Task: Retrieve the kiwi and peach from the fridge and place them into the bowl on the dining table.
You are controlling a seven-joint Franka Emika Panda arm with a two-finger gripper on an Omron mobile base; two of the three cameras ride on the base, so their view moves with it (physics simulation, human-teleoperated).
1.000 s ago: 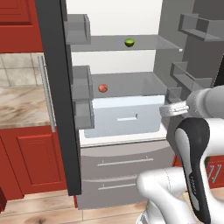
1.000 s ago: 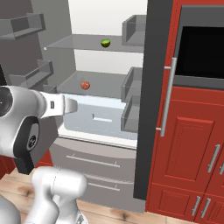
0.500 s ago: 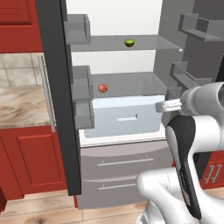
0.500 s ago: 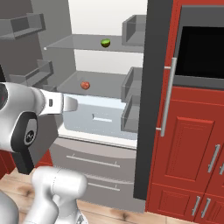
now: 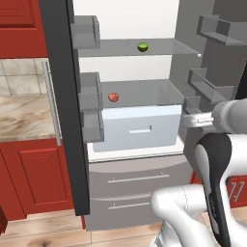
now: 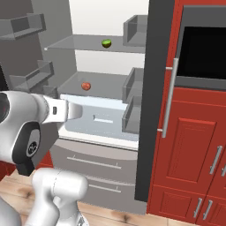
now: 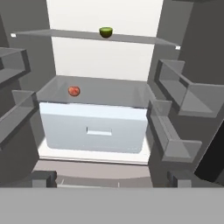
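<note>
- Fridge [image 5: 140, 193]: silver-grey French-door unit, both doors swung wide, interior lit; two closed drawers below. Access from the front is free, so a straight reach inward looks sound.
- Red cabinets [image 6: 194, 154]: flank the fridge on both sides; a marble bench [image 5: 21, 118] sits to the left. Neither matters for this step.
- Crisper drawer [image 7: 94, 131]: pale box under the lower glass shelf [image 7: 113, 94]. Judged advice: keep the wrist above its top edge when reaching.
- Door bins [image 7: 183, 92]: grey, projecting on both sides. Judged risk: a wide swing could clip them; stay on the centre line.
- Hand [image 7: 109, 180]: released, jaws spread wide, empty, level with the crisper front and outside the cabinet.
- Peach [image 7: 74, 91]: pinkish-red, on the lower shelf, left of centre. Nearest fruit, so probably the first target; needs a slight rise and leftward shift.
- Kiwi [image 7: 106, 32]: green, on the upper glass shelf [image 7: 135, 39], near centre, well above the hand.
</note>
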